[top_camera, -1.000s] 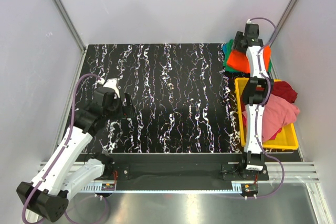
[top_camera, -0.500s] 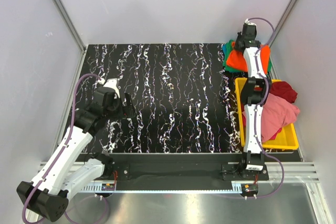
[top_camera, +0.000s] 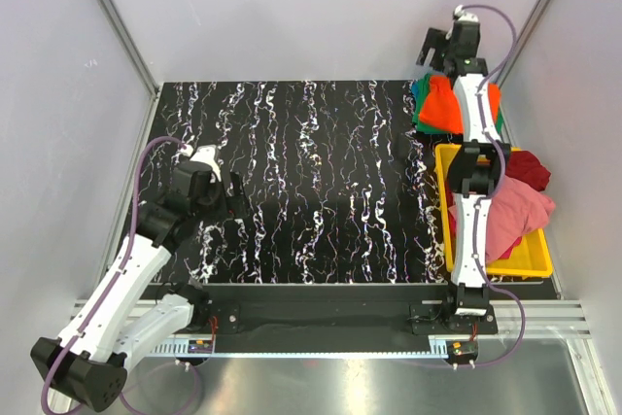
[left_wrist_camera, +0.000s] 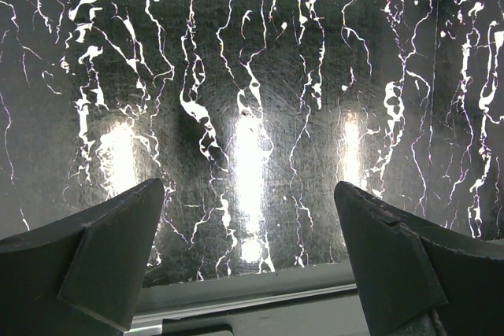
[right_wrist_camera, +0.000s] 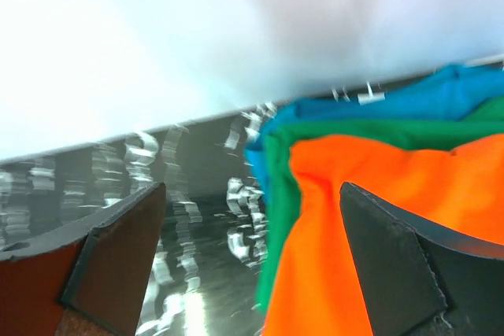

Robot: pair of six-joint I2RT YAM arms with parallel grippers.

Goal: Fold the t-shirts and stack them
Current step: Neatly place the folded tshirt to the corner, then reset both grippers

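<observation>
A black tabletop streaked with white marbling fills the middle of the overhead view, with pale walls on three sides.

The left arm reaches in from the near left corner and bends over the left part of the tabletop. The left fingers stand wide apart above the bare marbled surface, with nothing between them. Three bright patches of reflected light show on the surface under them.

The right arm stretches straight away along the right side to the far right corner. The right fingers are also spread wide and hold nothing. They hang over the far left edge of a small stack of folded t-shirts.

The stack lies in the far right corner of the tabletop. The orange t-shirt is on top, folded, with a soft rounded edge facing left. Under it the edge of a green t-shirt shows, and under that the edge of a blue t-shirt.

Just near of the stack, along the right edge, sits a yellow tray. A dark red t-shirt lies crumpled at its far end. A pink t-shirt lies crumpled beside it, spilling over the tray's right rim. The right arm passes over the tray's left side.
</observation>
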